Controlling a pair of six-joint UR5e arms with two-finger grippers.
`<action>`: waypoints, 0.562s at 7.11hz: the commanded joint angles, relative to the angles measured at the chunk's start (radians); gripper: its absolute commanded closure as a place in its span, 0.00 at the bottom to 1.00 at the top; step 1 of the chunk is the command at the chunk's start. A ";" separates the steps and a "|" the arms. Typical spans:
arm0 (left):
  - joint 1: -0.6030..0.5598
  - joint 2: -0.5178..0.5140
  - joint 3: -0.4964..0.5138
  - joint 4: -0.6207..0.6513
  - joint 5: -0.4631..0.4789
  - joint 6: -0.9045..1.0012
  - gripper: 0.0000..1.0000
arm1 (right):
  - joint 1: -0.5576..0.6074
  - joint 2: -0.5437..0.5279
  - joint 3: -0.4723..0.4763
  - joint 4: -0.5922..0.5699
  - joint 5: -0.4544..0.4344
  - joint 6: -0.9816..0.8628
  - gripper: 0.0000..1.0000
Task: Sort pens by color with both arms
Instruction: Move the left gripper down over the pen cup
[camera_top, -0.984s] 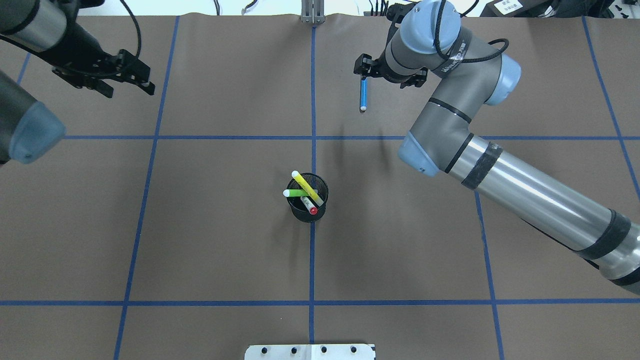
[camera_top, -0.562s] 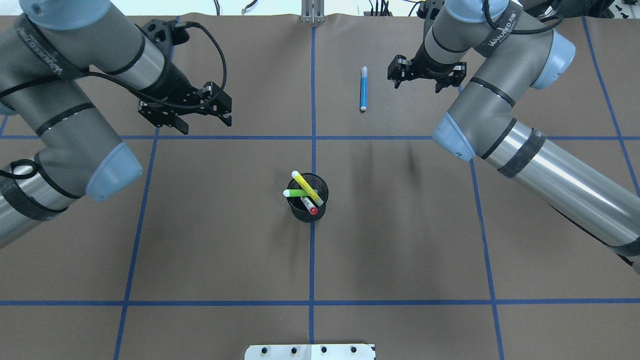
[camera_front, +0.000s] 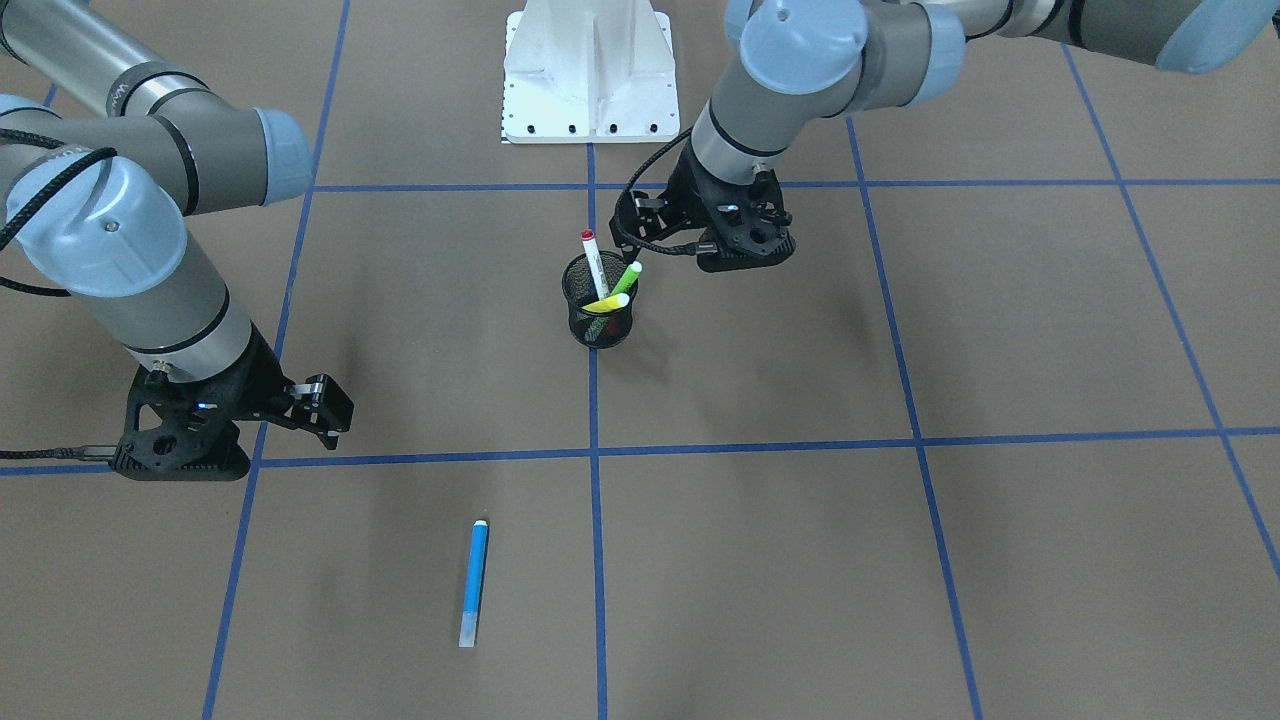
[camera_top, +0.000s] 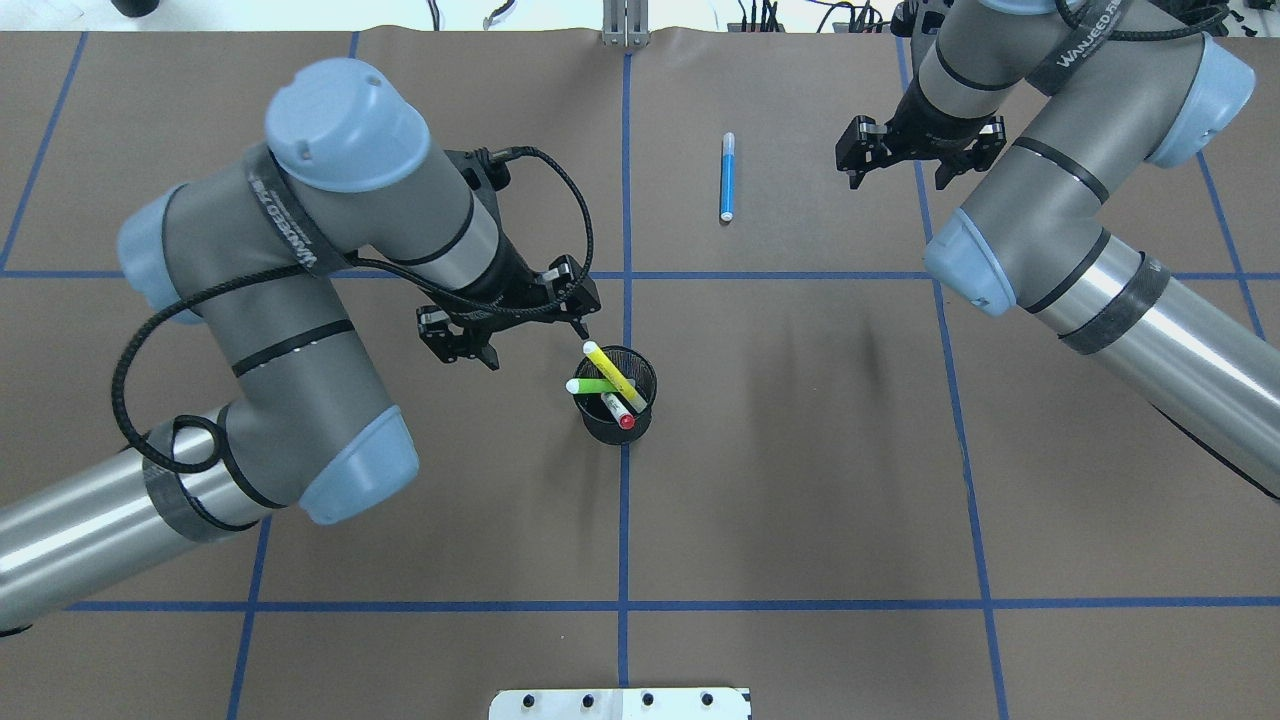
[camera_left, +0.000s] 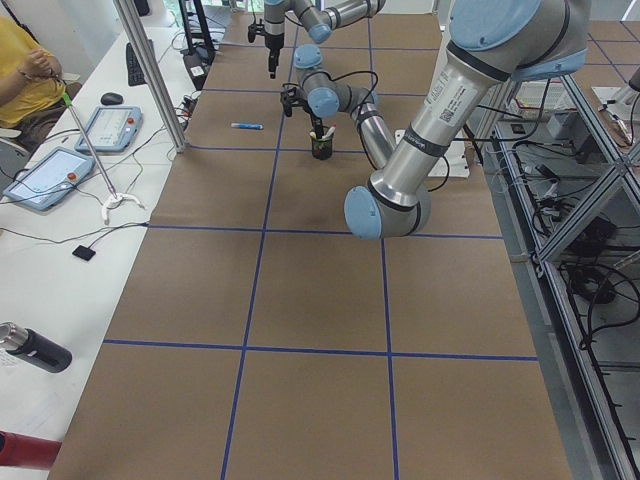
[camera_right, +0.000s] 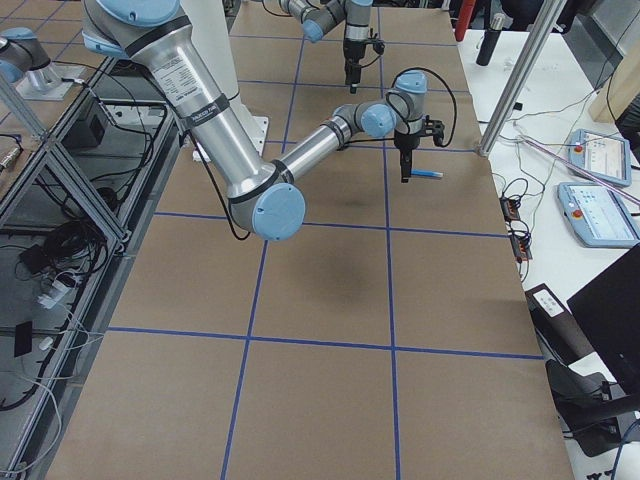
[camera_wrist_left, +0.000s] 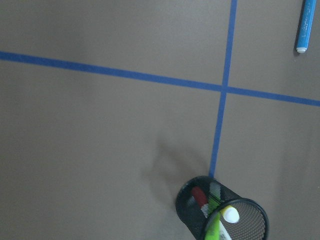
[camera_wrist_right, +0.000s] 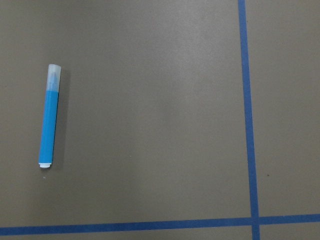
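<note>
My left hand (camera_top: 537, 343) hangs released, fingers spread wide and holding nothing. It sits just beside the black mesh cup (camera_top: 600, 428), on the cup's left and far side, and one fingertip (camera_top: 583, 328) comes close to the pale tip of the yellow pen (camera_top: 612, 372). That pen leans in the cup with the green pen (camera_top: 590, 386) and the white pen with the red cap (camera_top: 620, 412); all three stand tilted against the rim. The cup rests on the brown worktop (camera_top: 800, 450), right on the centre blue tape line (camera_top: 623, 520).

My right hand (camera_top: 900, 178) is also released and empty, fingers apart, poised over the far part of the worktop, well apart from the cup. The blue pen (camera_top: 727, 177) lies flat near it, on the side toward the centre line and parallel to that line, touching nothing else.
</note>
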 joint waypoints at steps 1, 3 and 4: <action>0.061 -0.082 0.013 0.173 0.033 -0.040 0.00 | 0.002 -0.011 0.012 -0.001 0.005 -0.003 0.01; 0.080 -0.172 0.142 0.173 0.033 -0.080 0.00 | 0.002 -0.011 0.015 -0.001 0.004 -0.003 0.01; 0.092 -0.212 0.200 0.173 0.033 -0.079 0.02 | 0.002 -0.014 0.017 -0.001 0.004 -0.003 0.01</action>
